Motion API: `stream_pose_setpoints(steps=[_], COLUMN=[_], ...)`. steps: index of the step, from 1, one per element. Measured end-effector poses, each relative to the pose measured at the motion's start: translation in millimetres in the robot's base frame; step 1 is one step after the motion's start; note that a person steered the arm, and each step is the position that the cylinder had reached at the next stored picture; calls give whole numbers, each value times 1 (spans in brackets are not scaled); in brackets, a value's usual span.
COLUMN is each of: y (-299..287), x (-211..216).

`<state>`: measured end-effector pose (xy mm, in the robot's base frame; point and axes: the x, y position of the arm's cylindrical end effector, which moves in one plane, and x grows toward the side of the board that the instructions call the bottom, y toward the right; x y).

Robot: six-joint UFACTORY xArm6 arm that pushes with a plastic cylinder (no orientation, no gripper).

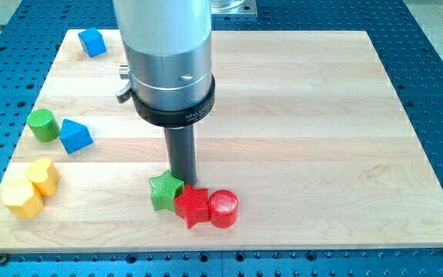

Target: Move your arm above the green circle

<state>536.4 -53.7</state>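
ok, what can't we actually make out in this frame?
- My tip: camera view, its end is hidden behind the green star and red star; contact can't be judged.
- Arm above the silver housing: cut off by the view's top.
- Yellow blocks: exact shapes unclear, they overlap.

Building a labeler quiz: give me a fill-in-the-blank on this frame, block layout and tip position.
1. My tip sits just above the green ____-shaped block.
2. The green circle lies at the view's ____ edge of the board.
3. The block right beside the green circle is the ____ triangle.
4. The red star touches the red ____.

Missing words: star; left; blue; circle
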Motion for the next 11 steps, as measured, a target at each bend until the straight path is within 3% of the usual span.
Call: stream_pose_setpoints(steps=[2, 4, 5, 6, 7, 11], y=[-12, -77, -110, -179, -242, -238], x=[1, -55, -111, -146, -146, -146])
